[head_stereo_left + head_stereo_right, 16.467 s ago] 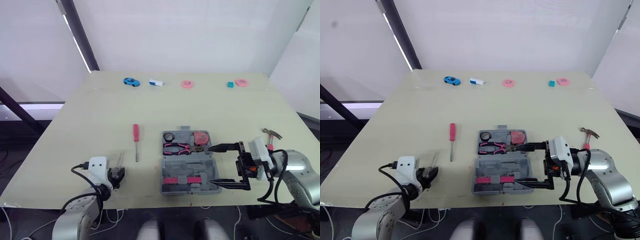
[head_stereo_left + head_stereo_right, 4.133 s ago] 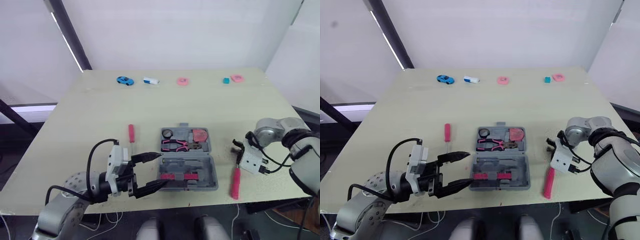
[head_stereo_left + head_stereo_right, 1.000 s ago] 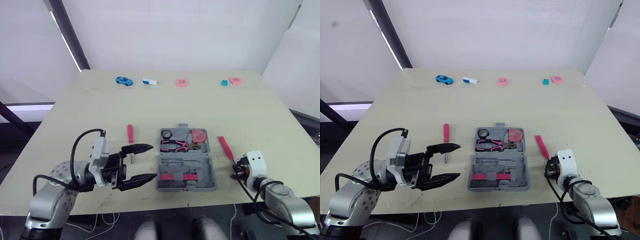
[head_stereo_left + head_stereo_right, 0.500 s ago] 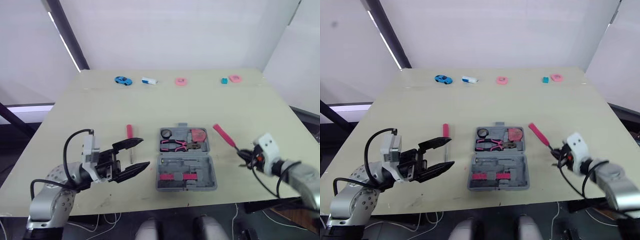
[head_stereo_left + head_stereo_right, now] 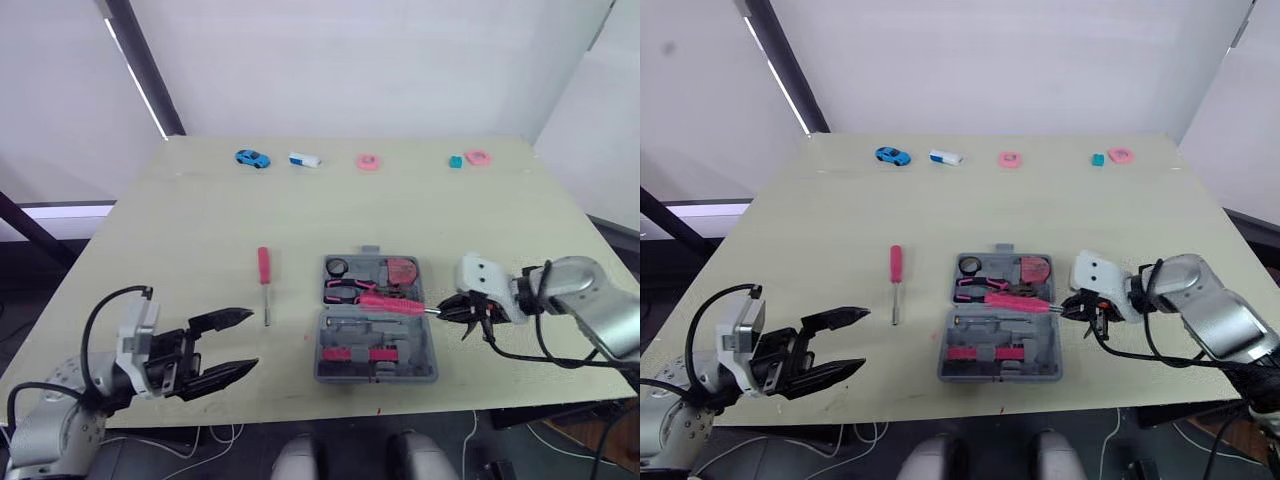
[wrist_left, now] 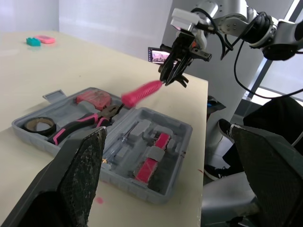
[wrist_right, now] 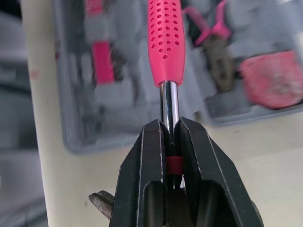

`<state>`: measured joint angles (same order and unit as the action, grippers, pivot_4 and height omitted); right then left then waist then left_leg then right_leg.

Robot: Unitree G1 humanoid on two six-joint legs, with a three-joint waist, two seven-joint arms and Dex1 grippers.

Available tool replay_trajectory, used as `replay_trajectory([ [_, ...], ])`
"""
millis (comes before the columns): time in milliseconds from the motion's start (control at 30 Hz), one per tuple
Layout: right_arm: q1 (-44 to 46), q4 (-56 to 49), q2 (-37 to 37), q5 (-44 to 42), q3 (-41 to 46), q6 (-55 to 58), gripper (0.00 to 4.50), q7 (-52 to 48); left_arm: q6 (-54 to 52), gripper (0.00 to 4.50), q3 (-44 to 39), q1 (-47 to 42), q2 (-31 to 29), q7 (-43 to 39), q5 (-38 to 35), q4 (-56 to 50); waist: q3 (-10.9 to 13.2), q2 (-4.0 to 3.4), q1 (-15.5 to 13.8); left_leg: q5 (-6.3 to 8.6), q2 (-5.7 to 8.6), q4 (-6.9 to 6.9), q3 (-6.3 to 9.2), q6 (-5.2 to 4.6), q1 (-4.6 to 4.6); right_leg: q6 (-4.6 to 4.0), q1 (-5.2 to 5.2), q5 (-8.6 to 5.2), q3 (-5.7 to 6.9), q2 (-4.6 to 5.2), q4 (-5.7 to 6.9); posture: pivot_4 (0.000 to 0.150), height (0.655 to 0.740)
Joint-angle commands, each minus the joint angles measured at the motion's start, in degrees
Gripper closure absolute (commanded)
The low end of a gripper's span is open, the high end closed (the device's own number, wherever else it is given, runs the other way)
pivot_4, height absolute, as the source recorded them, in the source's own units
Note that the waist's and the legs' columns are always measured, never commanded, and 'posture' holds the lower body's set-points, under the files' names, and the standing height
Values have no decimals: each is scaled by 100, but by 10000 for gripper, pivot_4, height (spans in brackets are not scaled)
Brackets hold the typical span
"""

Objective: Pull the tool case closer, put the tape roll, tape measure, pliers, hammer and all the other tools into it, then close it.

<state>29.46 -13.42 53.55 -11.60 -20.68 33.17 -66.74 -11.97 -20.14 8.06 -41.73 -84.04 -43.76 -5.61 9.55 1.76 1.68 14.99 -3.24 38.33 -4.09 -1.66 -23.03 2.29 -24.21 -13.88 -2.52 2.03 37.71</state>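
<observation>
– Tool case (image 5: 400, 336): where is it?
– Lying open on the table (image 5: 180, 230), at 6 o'clock from the table's middle, close to the near edge, both grey halves facing up.
– What is in it?
– In the half toward 12: the tape roll (image 5: 338, 268) at the 9 o'clock end, the tape measure (image 5: 403, 270) at the 3 o'clock end, and the pliers (image 5: 345, 290) with pink grips just toward 6 from them.
– And the hammer?
– The hammer (image 5: 392, 303) hangs in the air over the case's middle, pink handle pointing toward 9 and sloping down toward the pliers. I cannot tell whether the handle's end touches anything.
– Who holds it?
– The right gripper (image 5: 450, 308), at 3 o'clock just off the case's edge. Its fingers (image 7: 147, 156) are clamped on the bare steel shaft, close to the head.
– Anything left outside?
– The screwdriver (image 5: 263, 267) lies on the table at 9 o'clock from the case, apart from it, red handle toward 12.
– The other arm?
– The left gripper (image 5: 252, 339) hovers at 8 o'clock from the case, well apart, fingers spread wide with nothing between them, tips aimed toward 3.
– Farther out?
– Along the 12 o'clock edge, in a row from 9 to 3: a blue toy car (image 5: 251, 158), a white-and-blue piece (image 5: 304, 159), a pink ring (image 5: 368, 161), then a teal block (image 5: 456, 161) just beside a second pink ring (image 5: 478, 156).
</observation>
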Motion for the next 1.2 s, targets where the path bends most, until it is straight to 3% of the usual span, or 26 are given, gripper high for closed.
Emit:
replay_trajectory([
  [33,265,-3,-32,325,-228,-103,43772,-187,106,0,-178,71,-107,-123,5,-68,0,0,1,0,0,0,0,0,0,0,-1,0,0,0,2,1500,7400],
  [533,1289,-165,-1034,948,-1261,1034,43772,-267,167,0,-223,17,-227,-259,57,15,1,-1,26,0,-2,-1,-1,1,-3,-3,-15,0,1,-5,17,1500,7400],
  [767,1729,-103,-1192,1067,-1547,1312,43772,-428,136,0,-225,-38,-292,-284,67,44,1,-1,33,-1,-1,15,-1,2,-66,-1,-66,3,16,-6,25,1500,7400],
  [1200,1845,13,-1446,1350,-2035,1572,43772,-366,89,0,-190,-64,-295,-198,68,3,1,-2,35,-1,0,15,-3,2,-74,17,-71,13,25,-7,25,1500,7400],
])
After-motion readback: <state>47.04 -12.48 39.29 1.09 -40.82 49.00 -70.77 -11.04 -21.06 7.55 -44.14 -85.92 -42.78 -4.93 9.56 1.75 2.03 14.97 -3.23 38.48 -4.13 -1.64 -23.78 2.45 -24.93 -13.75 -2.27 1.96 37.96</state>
